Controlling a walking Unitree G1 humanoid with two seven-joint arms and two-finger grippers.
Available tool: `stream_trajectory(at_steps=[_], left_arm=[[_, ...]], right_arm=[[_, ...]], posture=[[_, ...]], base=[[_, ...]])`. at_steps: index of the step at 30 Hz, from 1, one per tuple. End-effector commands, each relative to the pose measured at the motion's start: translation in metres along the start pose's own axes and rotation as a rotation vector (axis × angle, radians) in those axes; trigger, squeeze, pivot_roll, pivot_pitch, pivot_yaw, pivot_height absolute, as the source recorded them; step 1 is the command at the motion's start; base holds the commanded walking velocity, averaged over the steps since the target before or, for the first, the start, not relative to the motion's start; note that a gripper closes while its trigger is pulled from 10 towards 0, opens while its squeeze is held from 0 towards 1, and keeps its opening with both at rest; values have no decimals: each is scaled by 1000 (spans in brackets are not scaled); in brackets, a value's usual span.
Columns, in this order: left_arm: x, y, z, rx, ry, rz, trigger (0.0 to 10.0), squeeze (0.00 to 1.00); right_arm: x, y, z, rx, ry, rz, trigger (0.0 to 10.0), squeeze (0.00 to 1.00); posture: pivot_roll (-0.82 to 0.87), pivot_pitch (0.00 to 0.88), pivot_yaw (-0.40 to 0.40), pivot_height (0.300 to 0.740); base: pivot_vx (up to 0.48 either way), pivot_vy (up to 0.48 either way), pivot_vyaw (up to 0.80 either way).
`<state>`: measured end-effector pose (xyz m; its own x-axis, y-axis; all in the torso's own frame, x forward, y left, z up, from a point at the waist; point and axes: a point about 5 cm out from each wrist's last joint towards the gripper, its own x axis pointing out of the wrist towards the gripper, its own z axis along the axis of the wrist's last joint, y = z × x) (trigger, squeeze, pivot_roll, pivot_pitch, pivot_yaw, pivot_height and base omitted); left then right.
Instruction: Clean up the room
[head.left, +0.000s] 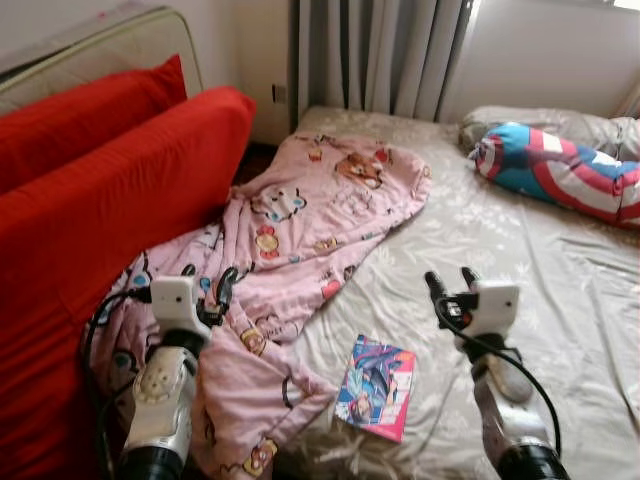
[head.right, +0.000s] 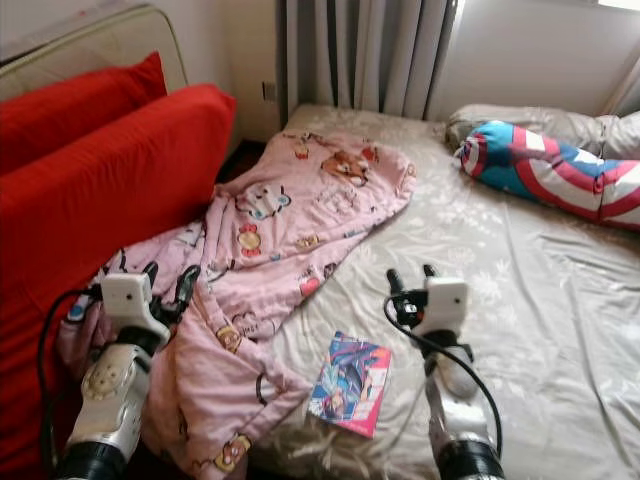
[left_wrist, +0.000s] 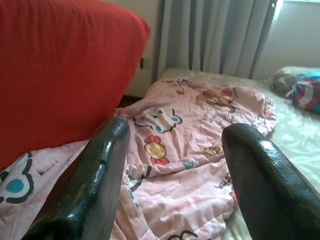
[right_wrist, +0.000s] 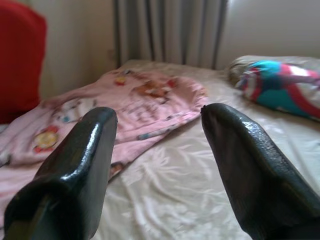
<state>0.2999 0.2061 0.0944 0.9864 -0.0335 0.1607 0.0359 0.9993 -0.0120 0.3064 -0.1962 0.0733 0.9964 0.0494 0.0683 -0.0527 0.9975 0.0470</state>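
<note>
Left eye view | left hand (head.left: 208, 283) spread wide above pink blanket (head.left: 300, 230), empty | right hand (head.left: 451, 281) spread, empty

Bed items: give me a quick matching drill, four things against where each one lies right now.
1. pink blanket
2. book
3. shield-print pillow
4. red cushion

A. far right of the bed
B. near edge, between the grippers
C. spread over the bed's left part
D. upright along the bed's left side

Pairs: 1-C, 2-B, 3-A, 4-D
</note>
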Motion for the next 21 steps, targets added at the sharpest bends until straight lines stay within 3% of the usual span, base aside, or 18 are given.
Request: stream_trajectory(at_steps=[1, 7, 14, 18, 21], left_arm=[[0, 5, 8, 17, -21, 5, 10000, 0], [-12, 14, 8, 20, -9, 58, 10000, 0], [-22, 4, 10, 5, -12, 54, 10000, 0], [-26, -9, 15, -15, -21, 44, 10000, 0], [-32, -9, 18, -11, -16, 51, 10000, 0]], right_arm=[[-2, -6, 4, 7, -15, -35, 10000, 0], [-10, -6, 0, 51, -8, -99, 10000, 0], [-19, -3, 1, 66, -4, -98, 10000, 0], [-15, -5, 9, 53, -2, -87, 10000, 0], [-14, -2, 14, 61, -16, -85, 10000, 0]], posture=[[-23, 0, -43, 740], [-16, 0, -33, 740], [-11, 0, -66, 740], [-13, 0, -93, 740], [2, 0, -93, 740]], base=[[0, 0, 0], [0, 0, 0], [0, 0, 0], [0, 0, 0], [0, 0, 0]])
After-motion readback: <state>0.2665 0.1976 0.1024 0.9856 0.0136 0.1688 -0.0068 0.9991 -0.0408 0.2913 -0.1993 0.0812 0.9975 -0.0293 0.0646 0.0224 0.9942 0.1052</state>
